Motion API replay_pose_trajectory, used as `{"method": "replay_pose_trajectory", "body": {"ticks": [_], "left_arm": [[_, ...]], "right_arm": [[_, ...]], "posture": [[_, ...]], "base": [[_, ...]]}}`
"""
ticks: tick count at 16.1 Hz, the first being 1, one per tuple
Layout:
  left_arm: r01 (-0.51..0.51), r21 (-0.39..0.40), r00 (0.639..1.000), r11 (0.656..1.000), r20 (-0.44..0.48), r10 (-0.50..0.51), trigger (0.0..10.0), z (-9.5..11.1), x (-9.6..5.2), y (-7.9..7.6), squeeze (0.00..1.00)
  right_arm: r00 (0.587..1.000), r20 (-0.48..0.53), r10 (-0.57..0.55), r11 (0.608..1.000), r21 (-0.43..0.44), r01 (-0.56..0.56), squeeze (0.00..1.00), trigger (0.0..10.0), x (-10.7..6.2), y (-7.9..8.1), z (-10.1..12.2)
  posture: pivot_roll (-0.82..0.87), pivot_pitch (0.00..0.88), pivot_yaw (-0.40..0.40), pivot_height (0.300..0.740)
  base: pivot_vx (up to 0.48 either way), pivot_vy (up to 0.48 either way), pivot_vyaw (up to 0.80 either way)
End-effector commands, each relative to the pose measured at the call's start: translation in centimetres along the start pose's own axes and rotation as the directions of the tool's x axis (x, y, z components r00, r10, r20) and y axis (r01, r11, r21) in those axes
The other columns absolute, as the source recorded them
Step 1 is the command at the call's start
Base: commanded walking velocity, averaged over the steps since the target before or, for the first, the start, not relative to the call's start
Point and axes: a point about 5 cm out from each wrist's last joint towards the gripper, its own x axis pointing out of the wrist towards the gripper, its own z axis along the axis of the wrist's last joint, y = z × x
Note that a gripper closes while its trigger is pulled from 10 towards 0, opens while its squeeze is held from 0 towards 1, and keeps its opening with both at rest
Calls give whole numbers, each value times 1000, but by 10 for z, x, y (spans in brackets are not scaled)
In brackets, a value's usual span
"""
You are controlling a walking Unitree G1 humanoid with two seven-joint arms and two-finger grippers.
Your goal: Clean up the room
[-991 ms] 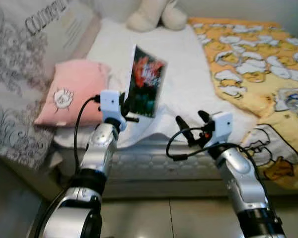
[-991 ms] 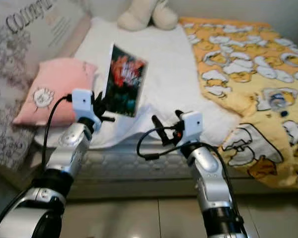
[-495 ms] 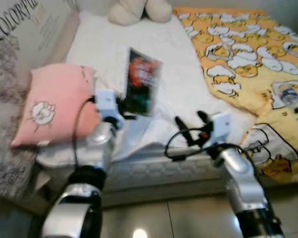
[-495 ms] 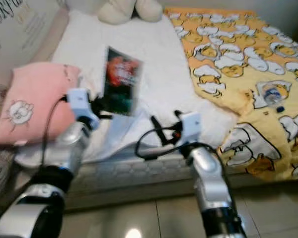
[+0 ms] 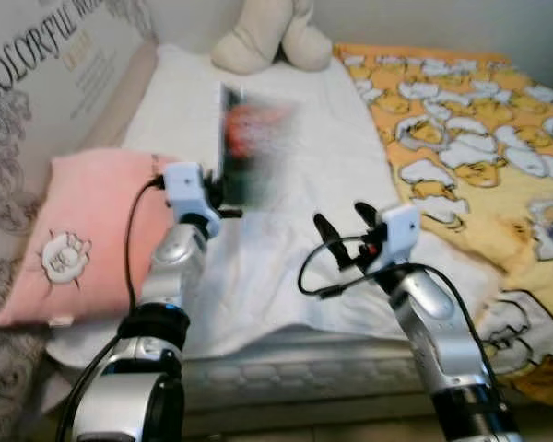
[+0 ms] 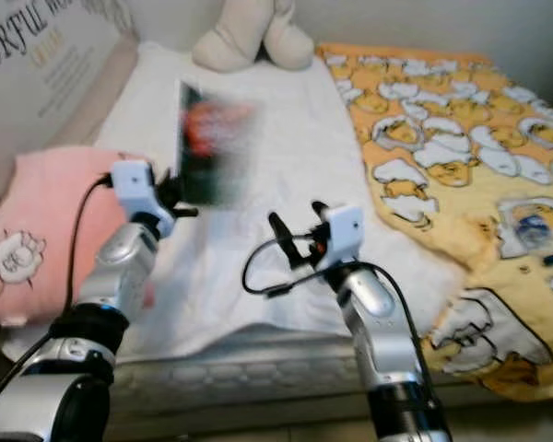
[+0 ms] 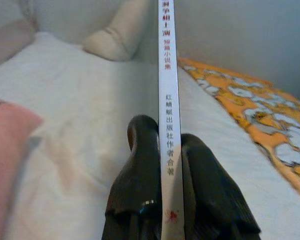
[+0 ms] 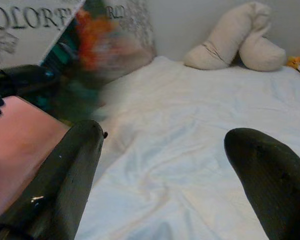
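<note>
Pink pillow [image 5: 83, 239] flanks left gripper [image 7: 165, 150] clamping book [image 5: 249, 147]; right gripper [image 5: 343, 219] spread.

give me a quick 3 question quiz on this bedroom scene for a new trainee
1. True or false: the left hand is shut on a book held upright above the bed.
2. Which hand is open and holding nothing? A) the left hand B) the right hand
3. Fill in: the pillow beside the left arm is ____ in colour.

Key
1. True: its two fingers pinch the book's spine from both sides.
2. B: its fingers stand apart over the white sheet.
3. Pink.
</note>
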Motion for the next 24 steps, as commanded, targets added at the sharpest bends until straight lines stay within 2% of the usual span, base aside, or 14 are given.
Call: {"method": "replay_pose_trajectory", "body": {"ticks": [1, 4, 6, 7, 9, 13, 16, 17, 18, 20, 21, 22, 23, 24], "left_arm": [[46, 8, 998, 999, 40, -46, 10000, 11, 8, -16, 0], [-14, -115, 991, 993, -136, -2, 10000, 0, 20, -4, 0], [-71, -180, 983, 981, -177, 39, 10000, 2, 23, 4, 0], [-103, -215, 979, 971, -192, 62, 10000, 3, 23, 8, 0], [-150, -360, 968, 921, -243, 63, 10000, -6, 21, 8, 0], [-255, -317, 916, 913, -382, 123, 10000, -35, 7, 14, 0], [-262, -174, 873, 949, -463, 156, 10000, -56, -9, 29, 0], [-248, -121, 868, 961, -468, 166, 10000, -57, -11, 31, 0], [-179, -95, 894, 979, -431, 122, 10000, -48, -3, 25, 0], [-50, -89, 929, 995, -370, 14, 10000, -33, 9, 7, 0], [65, -101, 943, 993, -319, -94, 10000, -19, 18, -10, 0], [97, -115, 945, 989, -301, -127, 10000, -14, 21, -14, 0], [139, -152, 944, 979, -278, -177, 10000, -8, 24, -20, 0], [178, -325, 942, 929, -218, -256, 10000, 8, 31, -29, 0]], "right_arm": [[1000, -1, -27, 1000, -14, 27, 0, 10000, -4, -9, 2], [1000, -14, -3, 1000, -9, 2, 0, 10000, -5, -6, 2], [999, -27, 22, 1000, -10, -22, 0, 10000, -9, -4, 2], [999, -38, 34, 999, -13, -34, 0, 10000, -17, -5, 2], [997, -57, 44, 999, -18, -45, 0, 10000, -22, -6, 1], [997, -67, 26, 1000, 1, -26, 0, 10000, -23, -4, 1], [995, -100, 24, 1000, -4, -24, 0, 10000, -29, -2, -4], [995, -99, 21, 1000, -2, -21, 0, 10000, -29, -3, -4], [995, -94, 17, 1000, -3, -17, 0, 10000, -29, -2, -2], [996, -90, 12, 1000, -5, -13, 0, 10000, -29, -2, -1], [996, -87, 4, 1000, -4, -4, 0, 10000, -31, -3, 0], [996, -86, 1, 1000, -3, -1, 0, 10000, -31, -3, 0], [996, -87, -2, 1000, -1, 2, 0, 10000, -33, -3, 0], [995, -96, -2, 1000, 1, 2, 0, 10000, -34, -2, -3]], "posture": [[-109, 0, -12, 740], [-115, 0, -45, 740], [-133, 1, -61, 740], [-149, 20, -73, 740], [-151, 33, -80, 740], [-189, 28, -65, 740], [-197, 28, -57, 740], [-197, 28, -57, 740], [-199, 29, -55, 740], [-203, 26, -51, 740], [-201, 24, -47, 740], [-201, 24, -47, 740], [-199, 26, -45, 740], [-211, 24, -38, 740]], "base": [[0, 0, 0], [0, 0, 0], [0, 0, 206], [0, 0, 619], [0, 0, 594], [0, 0, 591], [0, 0, 0], [0, 0, 0], [0, 0, 0], [0, 0, 0], [0, 0, 0], [0, 0, 0], [0, 0, 0], [0, 0, 0]]}}
